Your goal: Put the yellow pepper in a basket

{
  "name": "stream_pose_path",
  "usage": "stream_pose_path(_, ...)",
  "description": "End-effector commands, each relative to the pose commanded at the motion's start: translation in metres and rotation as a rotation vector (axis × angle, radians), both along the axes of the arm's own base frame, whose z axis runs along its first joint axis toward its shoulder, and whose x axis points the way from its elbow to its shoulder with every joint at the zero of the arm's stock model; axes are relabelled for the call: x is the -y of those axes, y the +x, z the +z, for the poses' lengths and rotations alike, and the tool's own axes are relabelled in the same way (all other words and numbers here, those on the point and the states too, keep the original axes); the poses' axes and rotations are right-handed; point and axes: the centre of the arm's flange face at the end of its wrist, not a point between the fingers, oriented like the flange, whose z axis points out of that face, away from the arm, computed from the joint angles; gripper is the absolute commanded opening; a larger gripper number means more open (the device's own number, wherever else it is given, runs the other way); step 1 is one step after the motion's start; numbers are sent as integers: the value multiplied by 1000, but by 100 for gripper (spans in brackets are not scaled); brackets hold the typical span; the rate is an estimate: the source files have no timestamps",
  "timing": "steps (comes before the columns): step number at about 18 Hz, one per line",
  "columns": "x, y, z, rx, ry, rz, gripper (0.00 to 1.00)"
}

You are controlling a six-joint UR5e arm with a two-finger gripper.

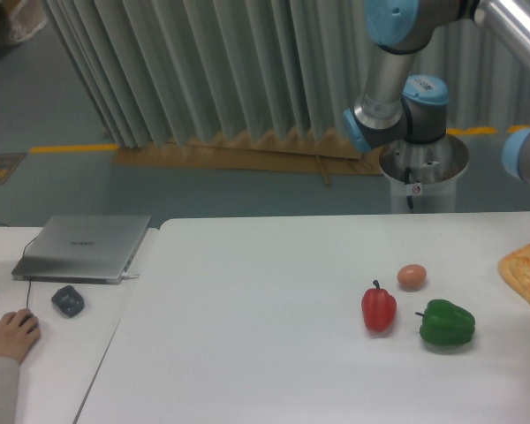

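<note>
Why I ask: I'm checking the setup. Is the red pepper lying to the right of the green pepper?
No, the red pepper stands left of the green pepper, with the small brown egg-like ball just behind them.

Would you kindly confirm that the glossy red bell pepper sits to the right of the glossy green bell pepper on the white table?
Not quite: in the fixed camera view, the glossy red bell pepper sits to the left of the glossy green bell pepper on the white table.
</note>
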Motion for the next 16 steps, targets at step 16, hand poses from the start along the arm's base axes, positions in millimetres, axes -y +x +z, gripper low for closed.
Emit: stream_pose_path(16,0,122,19,263,-61,-122,100)
